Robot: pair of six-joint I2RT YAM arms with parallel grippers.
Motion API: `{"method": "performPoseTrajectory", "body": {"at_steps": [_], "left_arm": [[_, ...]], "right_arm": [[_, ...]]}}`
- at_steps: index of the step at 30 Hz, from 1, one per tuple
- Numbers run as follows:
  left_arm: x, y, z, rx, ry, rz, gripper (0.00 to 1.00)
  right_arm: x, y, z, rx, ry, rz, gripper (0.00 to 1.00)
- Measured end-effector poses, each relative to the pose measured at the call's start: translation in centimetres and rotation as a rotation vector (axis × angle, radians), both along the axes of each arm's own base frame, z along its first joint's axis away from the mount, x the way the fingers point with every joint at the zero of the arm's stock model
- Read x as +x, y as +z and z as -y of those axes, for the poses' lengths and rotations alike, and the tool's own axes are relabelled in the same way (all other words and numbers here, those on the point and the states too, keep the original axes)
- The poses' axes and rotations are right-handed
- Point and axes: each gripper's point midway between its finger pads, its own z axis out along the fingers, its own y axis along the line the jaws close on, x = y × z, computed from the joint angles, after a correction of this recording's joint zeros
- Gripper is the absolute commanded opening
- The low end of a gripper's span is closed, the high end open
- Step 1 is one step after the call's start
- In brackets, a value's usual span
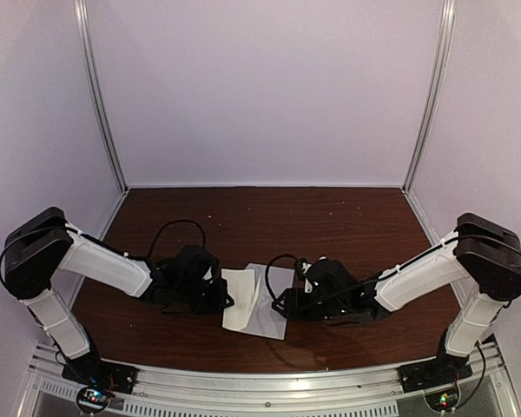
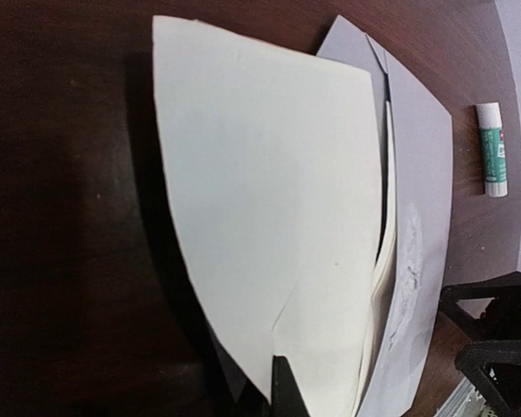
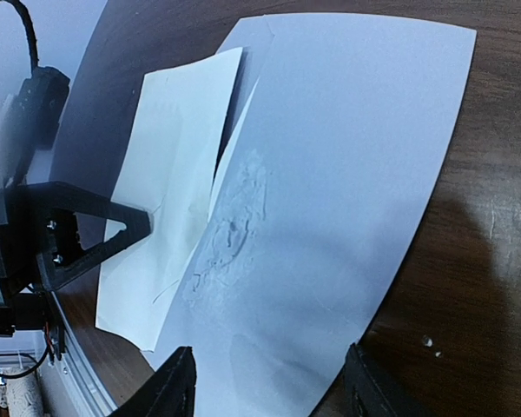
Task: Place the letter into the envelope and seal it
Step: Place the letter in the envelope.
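Observation:
The white letter [image 2: 269, 200] lies slanted, its near edge lifted, and my left gripper [image 2: 284, 369] is shut on that edge. Its far edge is slipped under the top layer of the grey-lavender envelope [image 2: 421, 217]. In the right wrist view the envelope [image 3: 356, 156] lies flat on the table with the letter [image 3: 169, 191] poking out of its left side. My right gripper [image 3: 269, 391] stands open, with a finger on either side of the envelope's near end. From above, the letter [image 1: 240, 295] and envelope [image 1: 271, 317] sit between the left gripper [image 1: 226, 300] and the right gripper [image 1: 284, 304].
A white glue stick [image 2: 493, 148] with a green label lies on the dark wooden table [image 1: 330, 217] just beyond the envelope. A wrinkled, rubbed patch [image 3: 234, 226] marks the envelope near its opening. White walls enclose the table on three sides.

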Motion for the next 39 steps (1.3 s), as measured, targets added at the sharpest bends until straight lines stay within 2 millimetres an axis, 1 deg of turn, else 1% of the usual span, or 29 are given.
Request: {"method": "performPoseTrajectory", "body": {"at_steps": [11,16,19,26,33,36,39], "left_arm": [[-0.3,0.0,-0.4,0.041,-0.018,-0.004,0.0],[-0.2,0.2,-0.5,0.084,-0.033,0.002,0.0],[-0.2,0.2,-0.6,0.107,-0.045,0.008,0.0],[-0.6,0.1,-0.4,0.13,-0.088,0.032,0.0],[-0.7,0.0,-0.4,0.137,-0.103,0.04,0.0],[-0.8,0.0,0.1,0.119,-0.117,0.038,0.0],[-0.8,0.0,0.5,0.1,-0.128,0.035,0.0]], "right_arm": [[-0.4,0.0,-0.3,0.004,0.016,-0.006,0.6],[-0.6,0.1,-0.4,0.007,0.021,-0.003,0.62],[-0.6,0.2,-0.5,0.008,0.024,0.0,0.67],[-0.6,0.3,-0.5,0.001,0.038,0.014,0.68],[0.1,0.3,-1.9,0.025,0.045,0.023,0.67],[0.2,0.4,-2.5,0.038,0.059,0.026,0.67],[0.2,0.4,-2.6,0.042,0.065,0.029,0.66]]}}
